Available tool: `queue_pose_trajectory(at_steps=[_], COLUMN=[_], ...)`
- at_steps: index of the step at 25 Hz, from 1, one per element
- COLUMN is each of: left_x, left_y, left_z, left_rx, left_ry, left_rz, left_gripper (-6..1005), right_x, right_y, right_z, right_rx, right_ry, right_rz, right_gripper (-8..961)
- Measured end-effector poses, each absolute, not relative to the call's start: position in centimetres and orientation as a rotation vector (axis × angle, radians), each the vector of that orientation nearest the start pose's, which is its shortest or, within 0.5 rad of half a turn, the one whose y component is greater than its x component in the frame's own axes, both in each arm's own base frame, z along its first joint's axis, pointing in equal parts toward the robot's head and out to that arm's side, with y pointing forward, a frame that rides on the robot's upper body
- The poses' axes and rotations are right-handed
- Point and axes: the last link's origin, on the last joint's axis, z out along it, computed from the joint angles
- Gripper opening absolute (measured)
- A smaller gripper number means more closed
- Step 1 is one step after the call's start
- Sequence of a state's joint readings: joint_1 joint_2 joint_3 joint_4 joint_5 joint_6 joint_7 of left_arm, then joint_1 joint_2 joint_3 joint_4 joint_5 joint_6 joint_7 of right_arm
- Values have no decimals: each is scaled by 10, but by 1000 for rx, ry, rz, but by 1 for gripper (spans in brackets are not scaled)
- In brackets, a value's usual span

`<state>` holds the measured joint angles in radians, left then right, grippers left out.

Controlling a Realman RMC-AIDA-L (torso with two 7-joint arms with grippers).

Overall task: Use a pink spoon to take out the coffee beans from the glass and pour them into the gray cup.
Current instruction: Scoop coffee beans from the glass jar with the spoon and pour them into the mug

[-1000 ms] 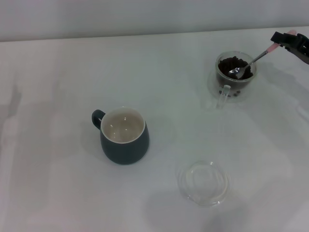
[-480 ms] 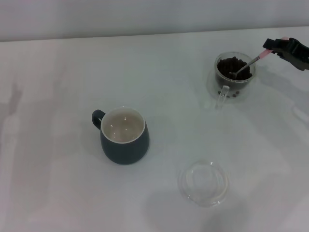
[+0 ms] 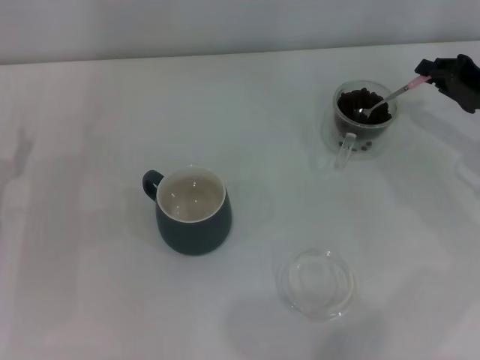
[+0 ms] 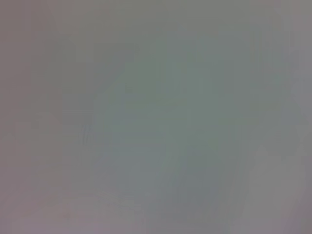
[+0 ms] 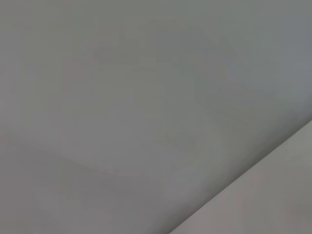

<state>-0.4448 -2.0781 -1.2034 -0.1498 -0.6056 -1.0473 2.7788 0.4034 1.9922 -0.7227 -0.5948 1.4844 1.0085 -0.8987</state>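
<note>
Your right gripper (image 3: 431, 73) pinched pink spoon (image 3: 390, 95) handle | bowl in coffee beans (image 3: 364, 106), glass (image 3: 365, 118), table (image 3: 90, 135) far right corner | handle slanted up toward right edge

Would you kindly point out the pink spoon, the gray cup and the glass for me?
pink spoon (image 3: 395, 93), head view, on its metal neck.
gray cup (image 3: 193, 232), head view, on its dark outer wall.
glass (image 3: 345, 151), head view, on its clear handle.

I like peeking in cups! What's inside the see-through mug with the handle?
The glass holds a heap of coffee beans, and the pink spoon's metal bowl rests on them, held by the right gripper. Whether beans sit in the spoon can't be told.
</note>
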Motion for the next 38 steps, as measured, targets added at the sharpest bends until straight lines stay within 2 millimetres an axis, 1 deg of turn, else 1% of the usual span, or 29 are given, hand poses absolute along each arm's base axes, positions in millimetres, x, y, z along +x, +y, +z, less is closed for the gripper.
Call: queue_pose_trajectory(at_steps=[11,18,24,33,38], left_x=[-349,-350,-356,-357,-357], left_y=[343,343,343,342,342], left_z=[4,6,10,10,9], left_rx=[-1442,-1443,-1407,-1408,-1410], left_ry=[-789,-782,-796,-798,-798], left_rz=[-769,-763,-754,-749,-748], left_gripper=[888,887,887,888,886], right_x=[361,365,366,348,330], right_y=[362,363,364,370,374], right_z=[77,91,96,99,93], right_rx=[-1468,-1420,-1407,-1490,-1588], right_ry=[1839,1894,1935,1972,1993], right_rz=[1026,1041,1081,1147,1159], right_gripper=[153,153,153,154,154])
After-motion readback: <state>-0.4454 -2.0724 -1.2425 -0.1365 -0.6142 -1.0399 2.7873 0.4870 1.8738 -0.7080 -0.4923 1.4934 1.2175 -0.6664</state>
